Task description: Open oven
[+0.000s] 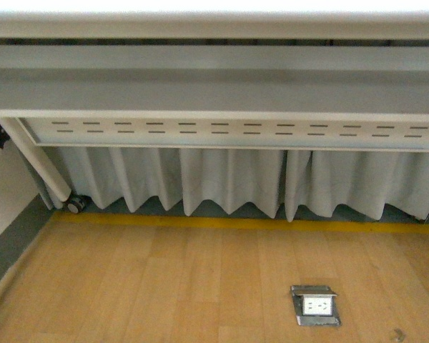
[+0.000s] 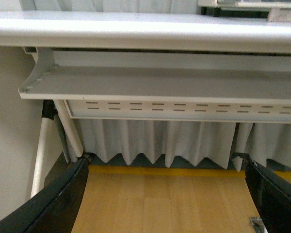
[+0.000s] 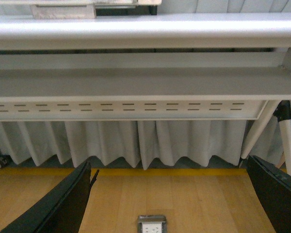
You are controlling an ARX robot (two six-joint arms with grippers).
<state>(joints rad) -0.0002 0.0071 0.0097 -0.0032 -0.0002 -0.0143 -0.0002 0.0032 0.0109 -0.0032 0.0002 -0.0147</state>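
The oven is out of view in the front view. On the grey table top, only a thin pale strip (image 2: 247, 4) shows at the frame edge in the left wrist view. A similar pale strip (image 3: 87, 7) shows in the right wrist view. Too little of either shows to tell what it is. My left gripper (image 2: 167, 204) is open, its black fingers (image 2: 53, 204) wide apart over bare wooden floor. My right gripper (image 3: 169, 204) is open too, fingers (image 3: 276, 194) spread with nothing between them. Both hang below the table edge. Neither arm shows in the front view.
The table's front edge (image 1: 214, 28) and a grey perforated under-shelf (image 1: 229, 132) span the view. Below them hang a white pleated curtain (image 1: 229, 179) and a slanted white table leg with a caster (image 1: 75, 205). A metal floor outlet (image 1: 315, 306) sits in the wooden floor on the near side of a yellow line.
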